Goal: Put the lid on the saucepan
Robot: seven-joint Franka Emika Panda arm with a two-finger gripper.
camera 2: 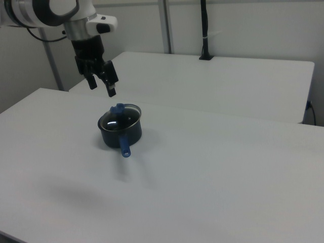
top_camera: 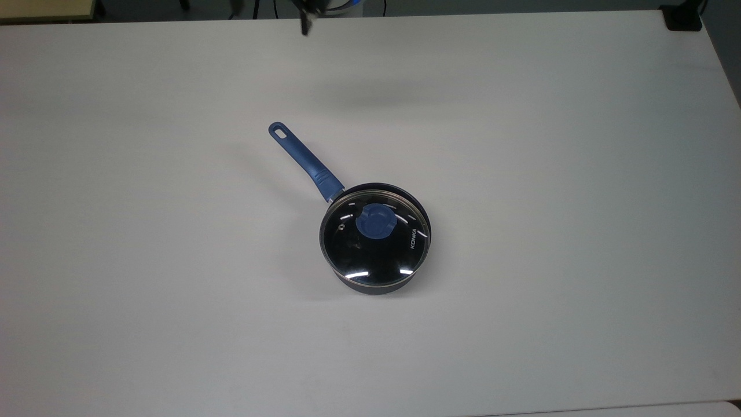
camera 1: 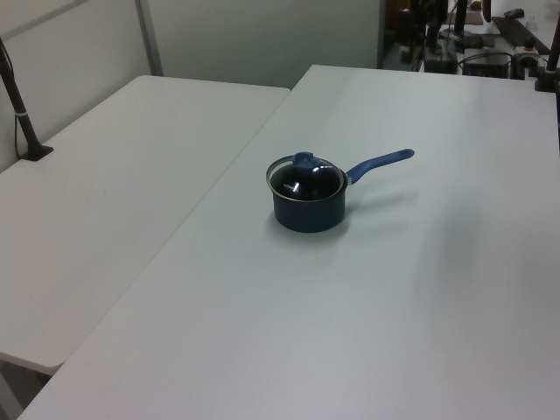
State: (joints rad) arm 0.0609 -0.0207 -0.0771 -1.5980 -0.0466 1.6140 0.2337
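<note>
- On the right view's left, the gripper [camera 2: 101, 82] hung above the table [camera 2: 212, 167], up and to the left of the pan, its two fingers spread apart with nothing between them.
- Toward the middle of the top view, the saucepan [top_camera: 375, 238] stood upright on the white table, its blue handle [top_camera: 304, 159] pointing up and to the top view's left.
- The lid [top_camera: 373, 242] sat on the saucepan's rim, blue knob [top_camera: 375, 222] at the centre; it looked roughly level, though a sliver of the pan's rim showed at the top view's upper right, so it may have sat a touch off-centre.
- By my reckoning the placing was done and only the retreat remained. To do that well, the arm should lift clear and keep away from the handle, so nothing nudges the pan or shakes the lid loose.
- Counted: one saucepan, one lid, one knob, one handle, one gripper, and a second white table [camera 1: 122, 175] just beside the first.
</note>
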